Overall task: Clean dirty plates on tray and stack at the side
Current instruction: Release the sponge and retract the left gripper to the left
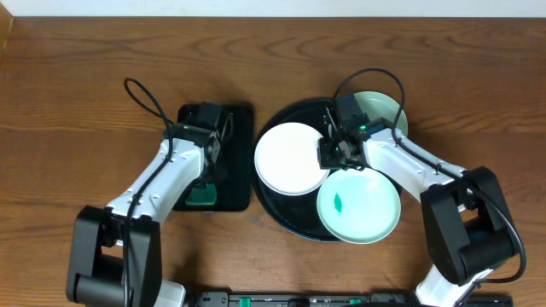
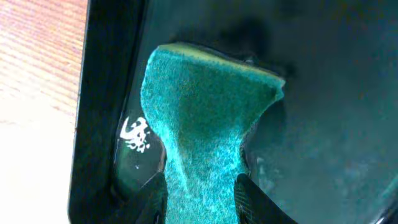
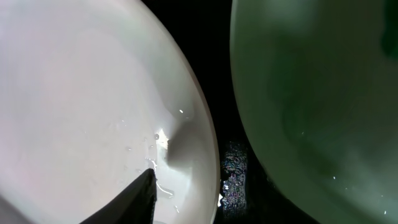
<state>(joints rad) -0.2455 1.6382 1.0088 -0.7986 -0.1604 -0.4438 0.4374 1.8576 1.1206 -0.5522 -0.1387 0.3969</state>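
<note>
No stack of plates is seen anywhere on the wooden surface (image 1: 68,68), so the stacking is judged not yet begun. All three plates are carried by the round black tray (image 1: 281,211). Beside it, to the left, the smaller rectangular tray (image 1: 239,153) is set.

The white plate (image 1: 290,159) lies at the tray's left side and looks free of any smear, with a few droplets near its rim in the right wrist view. A mint plate (image 1: 363,213) lies at the near right, and a second mint plate (image 1: 384,107) at the far right is partly hidden by the right arm, so its cleanliness cannot be told.

The green sponge (image 2: 205,124) is lying in the rectangular tray, flanked by the fingers of the left claw (image 2: 199,199). Whether it is clamped or only bracketed cannot be told.

The right claw (image 1: 333,155) is held at the white plate's right rim. It is partly open.

A small green smear (image 1: 339,203) is left on the near mint plate. At least that wipe, and the whole stack, are judged outstanding.
</note>
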